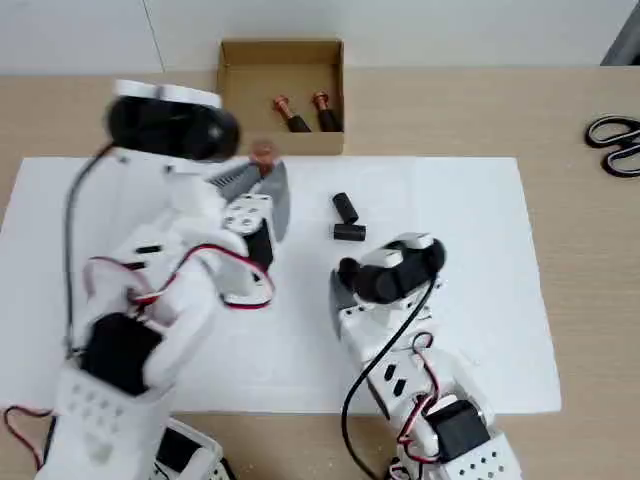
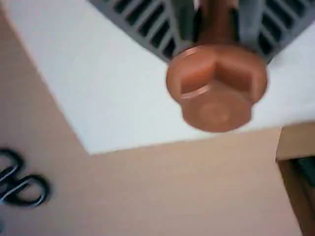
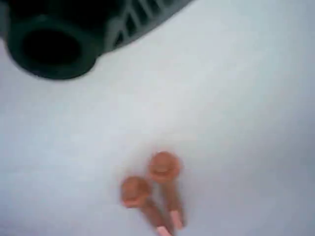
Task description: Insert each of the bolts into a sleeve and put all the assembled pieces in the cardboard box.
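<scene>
Left gripper (image 1: pixel 262 168) clamped on orange hex-head plastic bolt (image 2: pixel 216 86), head pointing toward brown cardboard box (image 1: pixel 229 100) just beyond; left arm nearer.

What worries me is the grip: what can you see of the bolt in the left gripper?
The bolt is copper-coloured, with a six-sided head and a rounded end. Its shank runs back between the grey fingers of the left gripper, which is shut on it; nothing else touches it. Its head sticks out past the fingertips, close to the front wall of the cardboard box.
</scene>
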Robot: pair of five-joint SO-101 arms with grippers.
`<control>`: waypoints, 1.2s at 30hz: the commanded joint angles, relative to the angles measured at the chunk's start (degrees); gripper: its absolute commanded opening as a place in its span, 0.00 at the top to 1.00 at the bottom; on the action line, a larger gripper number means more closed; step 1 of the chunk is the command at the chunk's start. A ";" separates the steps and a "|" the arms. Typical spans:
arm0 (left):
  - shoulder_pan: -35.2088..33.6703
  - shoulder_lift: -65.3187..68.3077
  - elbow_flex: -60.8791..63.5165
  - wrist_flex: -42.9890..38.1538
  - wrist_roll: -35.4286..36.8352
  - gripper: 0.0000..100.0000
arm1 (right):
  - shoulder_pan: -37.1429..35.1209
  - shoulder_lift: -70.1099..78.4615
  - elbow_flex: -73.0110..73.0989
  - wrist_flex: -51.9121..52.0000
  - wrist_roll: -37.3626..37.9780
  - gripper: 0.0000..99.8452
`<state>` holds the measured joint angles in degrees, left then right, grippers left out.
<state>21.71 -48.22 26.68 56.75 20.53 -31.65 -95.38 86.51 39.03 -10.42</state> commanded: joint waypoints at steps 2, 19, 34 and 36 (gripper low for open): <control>0.09 -1.32 8.04 -11.43 -0.35 0.99 | -3.21 -1.19 -0.44 -1.54 -0.70 0.97; 6.77 -1.32 14.29 -11.52 3.78 0.99 | -6.46 -1.27 1.85 -5.14 -0.35 0.97; 6.95 -1.32 14.37 -7.91 3.87 0.99 | -6.46 -1.27 1.85 -5.14 -0.35 0.97; 6.95 -1.32 14.29 -7.12 3.87 0.99 | -6.46 -1.27 1.85 -5.14 -0.35 0.97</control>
<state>28.57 -48.22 41.45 48.84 24.04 -37.98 -95.74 88.88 35.43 -10.51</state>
